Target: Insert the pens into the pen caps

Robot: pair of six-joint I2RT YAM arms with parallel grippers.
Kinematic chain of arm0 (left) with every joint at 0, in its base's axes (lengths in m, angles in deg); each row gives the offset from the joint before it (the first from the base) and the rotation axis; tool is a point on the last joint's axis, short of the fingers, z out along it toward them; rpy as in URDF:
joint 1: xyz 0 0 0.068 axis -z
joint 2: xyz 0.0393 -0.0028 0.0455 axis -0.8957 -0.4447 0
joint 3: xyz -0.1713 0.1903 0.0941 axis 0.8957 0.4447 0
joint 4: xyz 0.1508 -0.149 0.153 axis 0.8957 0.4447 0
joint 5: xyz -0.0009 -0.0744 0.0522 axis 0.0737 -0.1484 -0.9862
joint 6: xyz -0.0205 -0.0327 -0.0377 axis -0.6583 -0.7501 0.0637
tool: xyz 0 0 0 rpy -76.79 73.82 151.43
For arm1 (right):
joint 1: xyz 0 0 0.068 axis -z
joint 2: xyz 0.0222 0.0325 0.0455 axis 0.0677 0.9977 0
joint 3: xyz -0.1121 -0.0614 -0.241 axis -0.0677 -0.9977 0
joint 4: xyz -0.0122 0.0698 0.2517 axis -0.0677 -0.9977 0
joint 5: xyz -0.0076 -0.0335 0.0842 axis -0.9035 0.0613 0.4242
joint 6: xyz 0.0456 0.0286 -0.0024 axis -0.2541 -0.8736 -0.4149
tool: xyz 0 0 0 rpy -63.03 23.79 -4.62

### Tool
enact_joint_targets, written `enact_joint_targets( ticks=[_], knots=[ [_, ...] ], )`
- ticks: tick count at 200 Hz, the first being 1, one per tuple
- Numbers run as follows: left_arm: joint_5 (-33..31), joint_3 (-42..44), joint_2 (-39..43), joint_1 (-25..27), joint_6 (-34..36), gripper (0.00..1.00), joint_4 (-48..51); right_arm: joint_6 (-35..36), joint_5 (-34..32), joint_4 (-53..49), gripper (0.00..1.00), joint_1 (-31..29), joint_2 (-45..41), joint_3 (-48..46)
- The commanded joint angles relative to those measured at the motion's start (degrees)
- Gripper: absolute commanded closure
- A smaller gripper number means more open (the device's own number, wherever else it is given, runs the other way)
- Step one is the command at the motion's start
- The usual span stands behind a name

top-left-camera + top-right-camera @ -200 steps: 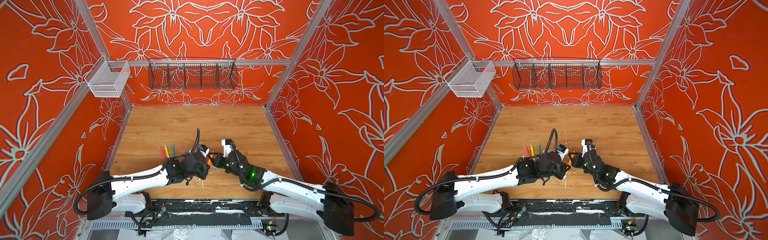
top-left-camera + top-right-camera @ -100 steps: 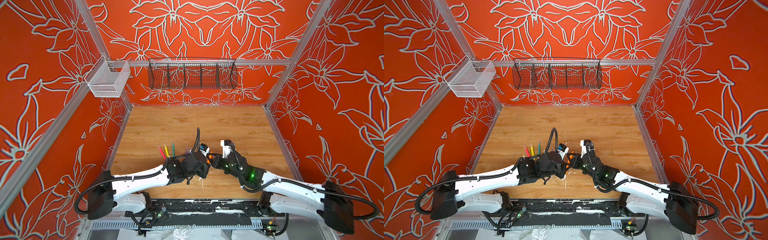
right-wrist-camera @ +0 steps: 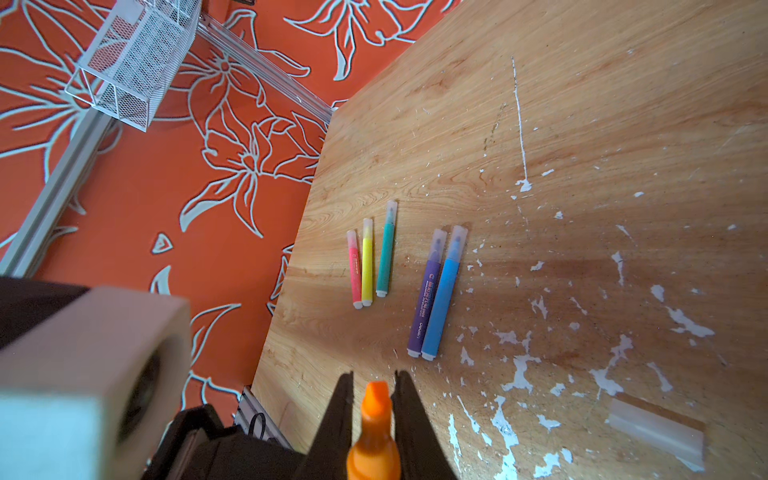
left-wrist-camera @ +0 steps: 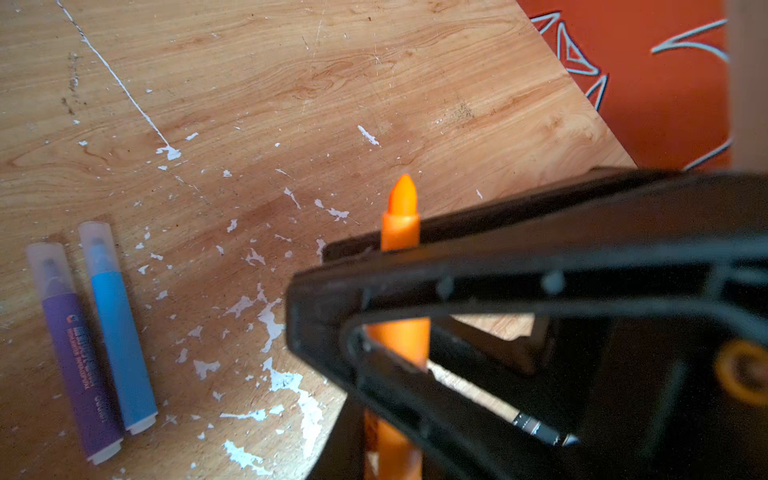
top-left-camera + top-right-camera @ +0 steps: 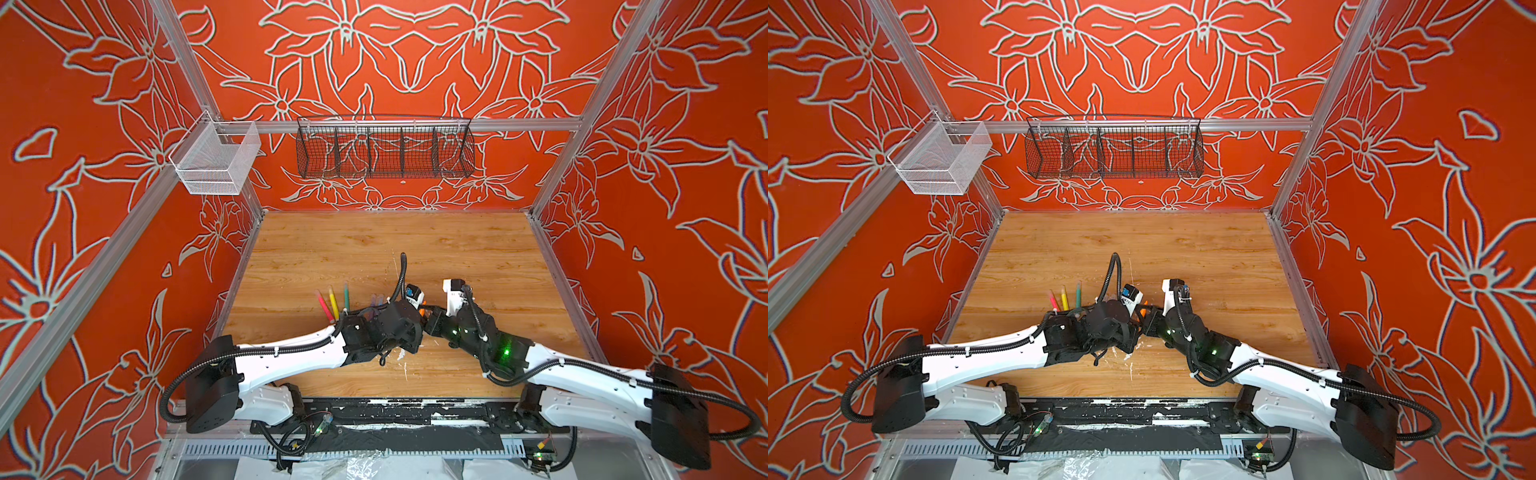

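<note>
In both top views my left fingers [image 5: 417, 328] and right fingers [image 5: 432, 323] meet over the tabletop [image 5: 374, 249], the orange pen [image 5: 422, 311] between them. Left wrist view: the right fingers clamp it; whether my left fingers grip it I cannot tell. Right wrist view: a clear cap [image 3: 656, 424] lies near on the tabletop; I should hold the pen straight for it.
</note>
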Motion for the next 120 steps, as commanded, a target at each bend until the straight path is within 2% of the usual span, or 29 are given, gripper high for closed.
enact_joint_targets(
  ticks=[1, 88, 120],
  knots=[
    [-0.32, 0.41, 1.68, 0.4, 0.19, 0.79, -1.19, -0.28, -2.3, 0.05, 0.97, -0.6, -1.19, 0.37],
    [1.79, 0.78, 0.01, 0.4, 0.09, 0.8, -1.14, -0.11, -2.61, 0.28, 0.97, -0.6, -0.16, 0.91],
    [1.98, 0.91, -0.13, 0.4, -0.11, 0.84, -0.51, 0.32, -3.12, -0.23, 0.97, -0.6, -0.5, 0.99]
  ],
)
